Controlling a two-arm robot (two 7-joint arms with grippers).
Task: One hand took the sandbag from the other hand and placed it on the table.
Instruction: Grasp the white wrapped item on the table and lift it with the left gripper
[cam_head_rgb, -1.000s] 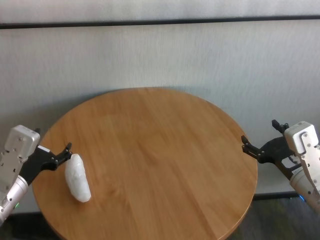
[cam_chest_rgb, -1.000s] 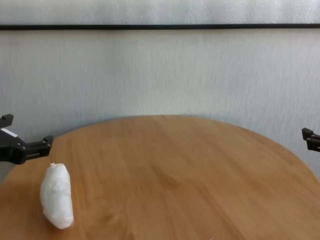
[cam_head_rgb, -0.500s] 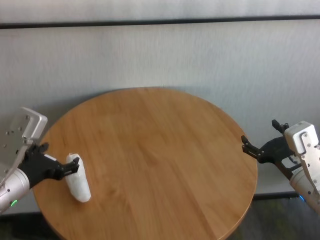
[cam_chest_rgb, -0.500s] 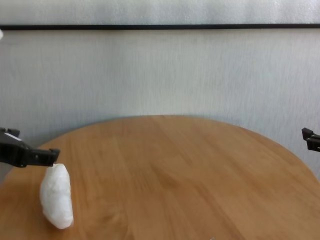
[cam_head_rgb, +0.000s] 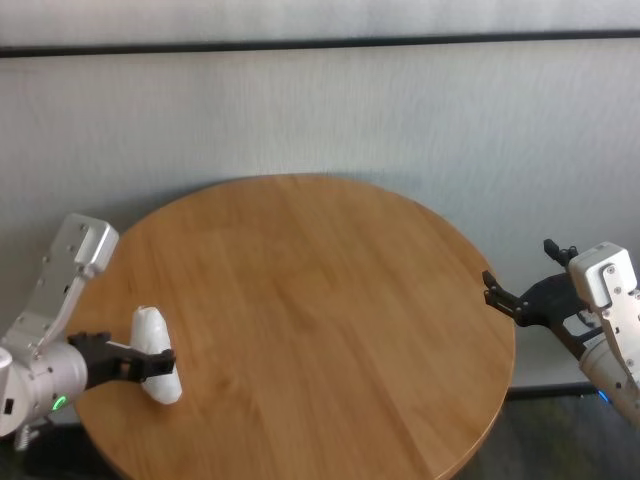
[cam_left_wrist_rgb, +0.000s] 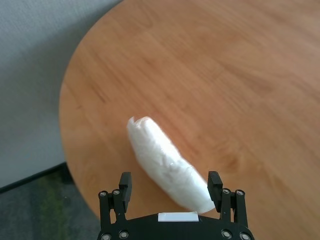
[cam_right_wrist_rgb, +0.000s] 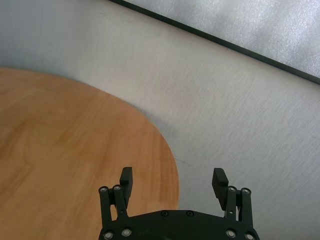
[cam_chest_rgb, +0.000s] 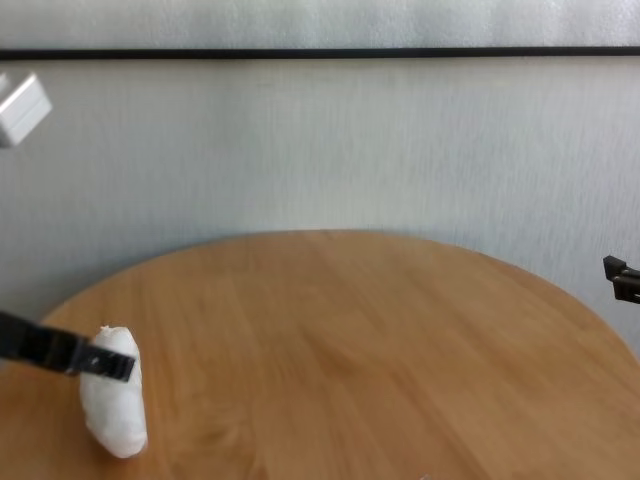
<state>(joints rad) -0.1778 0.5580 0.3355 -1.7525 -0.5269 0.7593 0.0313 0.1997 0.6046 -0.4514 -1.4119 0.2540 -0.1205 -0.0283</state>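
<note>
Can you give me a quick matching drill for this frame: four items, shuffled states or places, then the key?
Items:
1. sandbag
2. left end effector
3. right end effector
4. table

States or places:
A. open, parked past the table's right edge
B. round, light-brown wood-grain top
C. white, lying near the table's left edge
D. open, fingers still above the sandbag

Pairs: 1-C, 2-D, 3-A, 4-B
</note>
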